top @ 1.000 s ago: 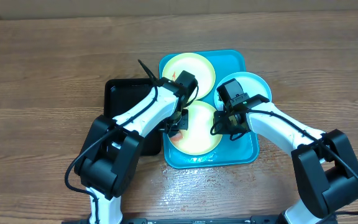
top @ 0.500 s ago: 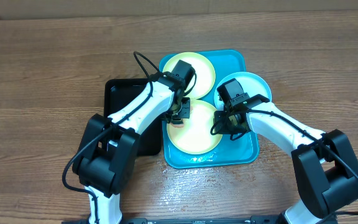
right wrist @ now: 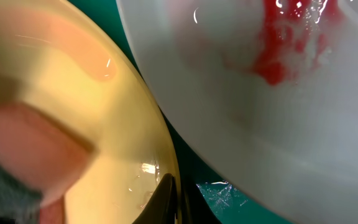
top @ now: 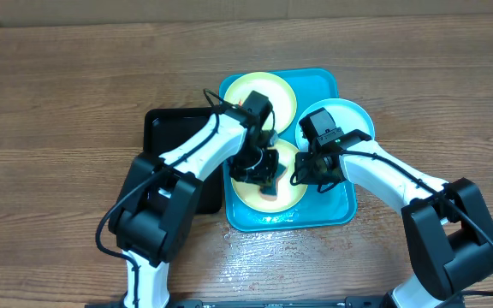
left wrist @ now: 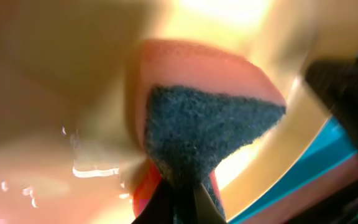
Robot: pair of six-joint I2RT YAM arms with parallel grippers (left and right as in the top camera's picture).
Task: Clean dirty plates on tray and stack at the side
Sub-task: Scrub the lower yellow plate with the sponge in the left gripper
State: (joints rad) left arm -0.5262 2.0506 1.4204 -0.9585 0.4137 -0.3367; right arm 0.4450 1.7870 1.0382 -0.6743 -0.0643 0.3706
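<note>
Nearest me, on the turquoise tray [top: 319, 84], lies one near yellow-green plate [top: 289, 192]. My left pincer [top: 262, 174] is clamped on a single sponge [left wrist: 204, 134], orange with a dark scouring face, and presses it onto that plate's wet surface. My right pincer [right wrist: 171, 190] sits at the same plate's right rim, its fingers drawn together on the edge.

Just beyond my right pincer is the one blue-white plate [top: 349, 113], lying over the tray's right rim, a red sauce smear [right wrist: 278, 56] on it. Farthest back in the tray lies the second, far yellow-green plate [top: 274, 85]. That makes three plates in all.

A black tray [top: 169, 128] sits left of the turquoise one on the wooden table [top: 75, 85].
</note>
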